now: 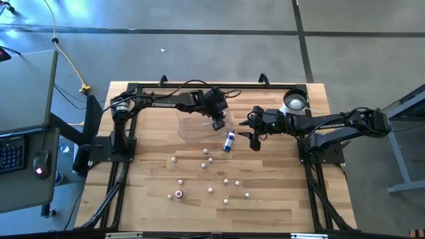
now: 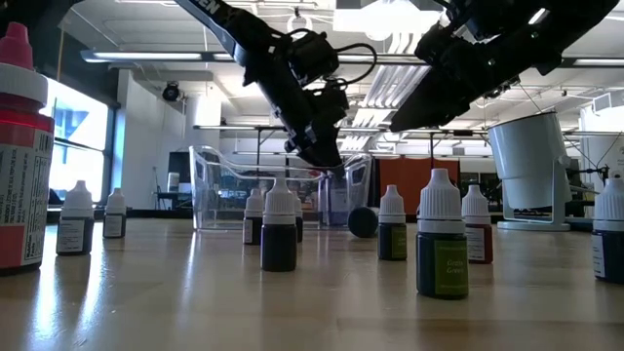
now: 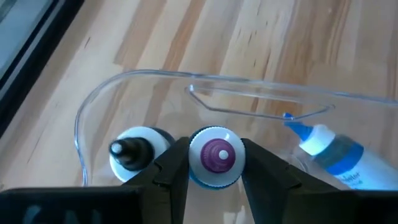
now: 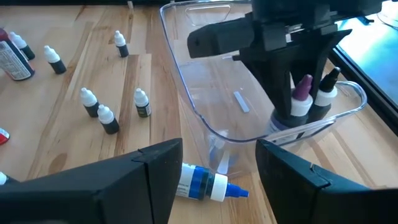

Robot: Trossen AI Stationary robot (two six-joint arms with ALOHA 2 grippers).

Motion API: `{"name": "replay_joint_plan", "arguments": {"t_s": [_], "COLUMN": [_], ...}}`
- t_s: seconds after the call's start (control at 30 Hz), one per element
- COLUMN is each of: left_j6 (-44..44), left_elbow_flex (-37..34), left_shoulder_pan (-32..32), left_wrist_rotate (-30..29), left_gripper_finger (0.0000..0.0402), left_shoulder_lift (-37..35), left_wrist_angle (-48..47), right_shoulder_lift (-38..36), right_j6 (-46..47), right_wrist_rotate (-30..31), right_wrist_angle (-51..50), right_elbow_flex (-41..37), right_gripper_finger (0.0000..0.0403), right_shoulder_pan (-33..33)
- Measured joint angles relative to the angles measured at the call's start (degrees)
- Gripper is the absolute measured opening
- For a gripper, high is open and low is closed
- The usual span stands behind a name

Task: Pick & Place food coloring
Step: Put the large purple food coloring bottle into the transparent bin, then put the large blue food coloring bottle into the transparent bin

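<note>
I see a purple-tipped bottle (image 3: 216,155) upright between my left claw's (image 3: 216,163) fingers, a black-tipped one (image 3: 132,150) just beside it. A blue bottle (image 4: 205,183) lies on its side under my right claw (image 4: 216,180); other bottles (image 1: 210,180) stand scattered farther off.

**Two black arms, white lettering, cables everywhere**

Both arms are looking matte black all over, chunky joints and boxy links. White block lettering is running along the left arm (image 1: 163,103) and the right arm (image 1: 345,123). Thin black cables are looping off the wrists. Each gripper is sporting two flat, angular dark fingers (image 4: 143,180), no visible padding.
</note>
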Motion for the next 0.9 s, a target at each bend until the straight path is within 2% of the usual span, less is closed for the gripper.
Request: {"name": "replay_joint_plan", "arguments": {"t_s": [0.3, 0.57, 0.8, 0.9], "left_j6": [0.17, 0.18, 0.03, -2.09], "left_elbow_flex": [0.00, -0.11, -0.11, -0.06], "left_shoulder_pan": [-0.01, -0.01, -0.01, -0.43], "left_wrist_rotate": [-0.09, 0.18, 0.29, 2.33], "left_gripper_finger": [0.0186, 0.0192, 0.0192, 0.0192], "left_shoulder_lift": [-0.02, -2.62, -7.60, -10.31], "left_wrist_angle": [-0.48, -1.26, -4.36, -6.17], "right_shoulder_lift": [0.00, 0.00, 0.00, 0.00], "right_j6": [0.00, -0.01, -1.39, -2.27], "right_wrist_rotate": [0.01, 0.03, 0.03, 0.03], "right_wrist_angle": [0.00, 0.00, -0.01, 0.00], "right_elbow_flex": [0.00, 0.00, 0.00, 0.00], "right_gripper_finger": [0.0197, 0.0197, 0.0197, 0.0197], "right_shoulder_pan": [0.00, 0.00, 0.00, 0.00]}}
